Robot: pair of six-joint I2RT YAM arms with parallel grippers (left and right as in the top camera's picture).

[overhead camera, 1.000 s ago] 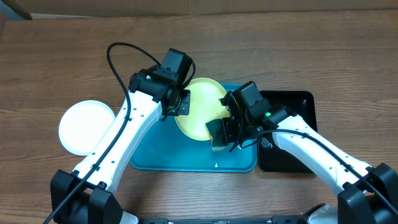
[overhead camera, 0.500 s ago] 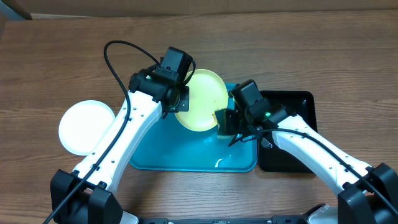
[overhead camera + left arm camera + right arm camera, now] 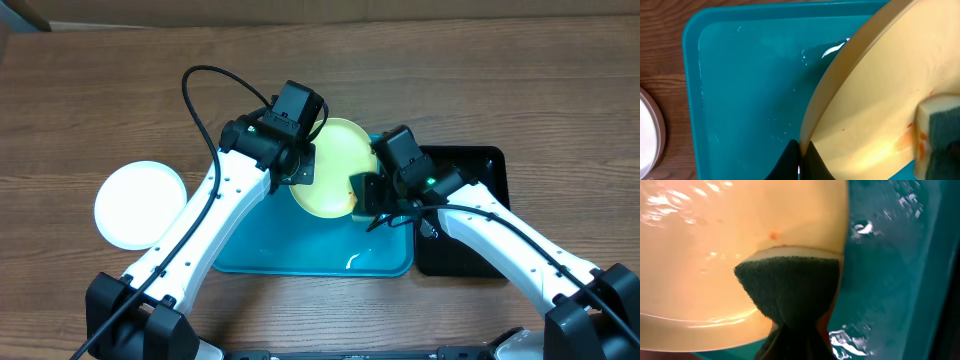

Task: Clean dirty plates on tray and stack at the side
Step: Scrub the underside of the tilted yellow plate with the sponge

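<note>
The pale yellow-green plate (image 3: 330, 170) is held tilted above the blue tray (image 3: 270, 250). My left gripper (image 3: 300, 165) is shut on its left rim; the wrist view shows both fingers (image 3: 801, 159) pinching the plate's edge (image 3: 880, 90). My right gripper (image 3: 365, 190) is shut on a sponge (image 3: 790, 287), dark scouring side toward the camera, pressed against the plate's face (image 3: 715, 245). Small reddish-orange smears remain on the plate (image 3: 773, 235). A white plate (image 3: 140, 204) lies on the table to the left of the tray.
A smaller black glossy tray (image 3: 465, 215) sits right of the blue tray, under my right arm. The blue tray's floor is wet, with shiny water patches (image 3: 865, 229). A cardboard edge runs along the table's far side.
My left gripper and the plate have shifted slightly right. The sponge has moved up from the plate's lower edge onto its right side.
</note>
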